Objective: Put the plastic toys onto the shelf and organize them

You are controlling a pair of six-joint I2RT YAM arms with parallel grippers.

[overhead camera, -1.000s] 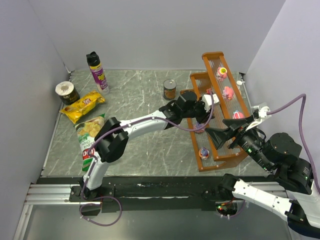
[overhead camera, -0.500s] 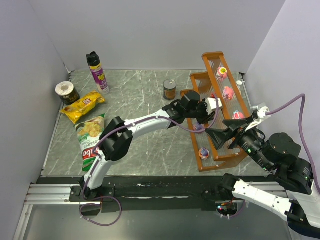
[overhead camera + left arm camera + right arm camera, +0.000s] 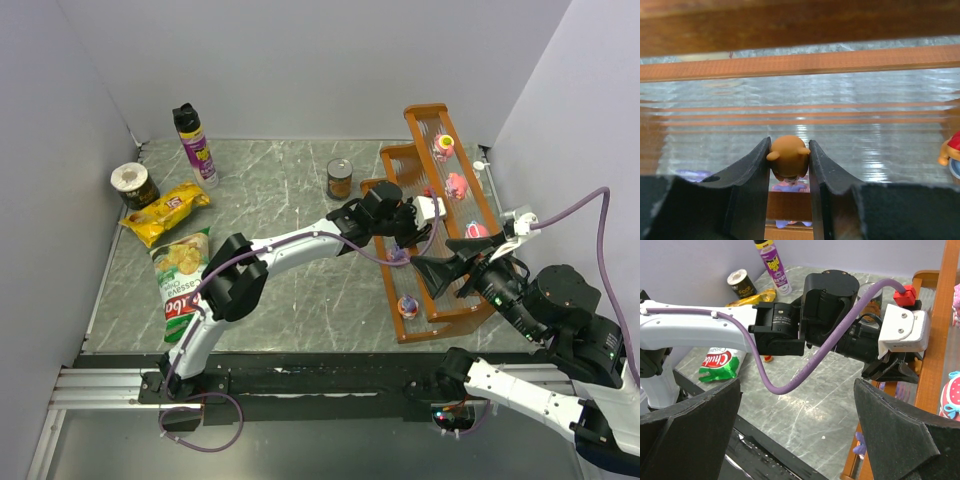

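Pinching a little toy (image 3: 788, 159) in the left hand (image 3: 788, 146) at the shelf (image 3: 800, 64); right hand (image 3: 796, 407) spread wide. Could tumble off if dropped crooked.

Place: a robot lab test cell.
Enclosure: plain pale lavender walls (image 3: 300, 60) box in a grey marble-patterned table (image 3: 290, 200) on three sides.
Rig: white-and-black left arm (image 3: 290, 245) and right arm (image 3: 520, 385), trailing a purple cable (image 3: 785, 390), mounted by a bare aluminium rail (image 3: 100, 388).
Props: purple-labelled spray can (image 3: 195, 145), yellow snack bag (image 3: 165, 212), orange-brown stepped shelf (image 3: 425, 109).
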